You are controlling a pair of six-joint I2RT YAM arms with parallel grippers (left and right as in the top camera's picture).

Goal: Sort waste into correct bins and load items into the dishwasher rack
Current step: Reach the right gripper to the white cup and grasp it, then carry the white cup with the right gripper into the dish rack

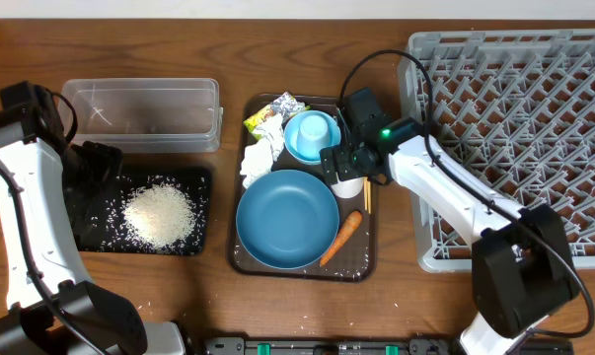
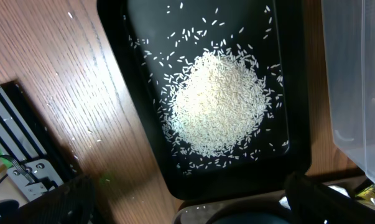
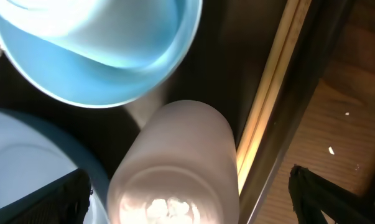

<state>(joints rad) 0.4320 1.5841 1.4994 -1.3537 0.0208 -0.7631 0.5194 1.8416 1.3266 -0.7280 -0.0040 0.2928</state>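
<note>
A pile of white rice (image 1: 159, 215) (image 2: 218, 102) lies in the black tray (image 1: 200, 179) (image 2: 299, 93). My left gripper (image 1: 98, 163) (image 2: 190, 210) hangs open above that tray's end, holding nothing. On the brown tray (image 1: 361, 264) lie the dark blue plate (image 1: 287, 217), a light blue bowl (image 1: 312, 135) (image 3: 112, 56) with a light blue cup in it, a carrot (image 1: 341, 237), chopsticks (image 1: 367, 197) (image 3: 268, 99), a tissue (image 1: 262, 158) and a wrapper (image 1: 274, 113). My right gripper (image 1: 348, 166) (image 3: 190, 211) is open astride the white cup (image 3: 175, 162), its fingers clear of it.
The clear tub (image 1: 144, 113) (image 2: 355, 74) stands behind the black tray. The grey dishwasher rack (image 1: 519, 138) fills the right side, close to the brown tray's right edge. A few rice grains lie loose on the wooden table (image 2: 69, 93).
</note>
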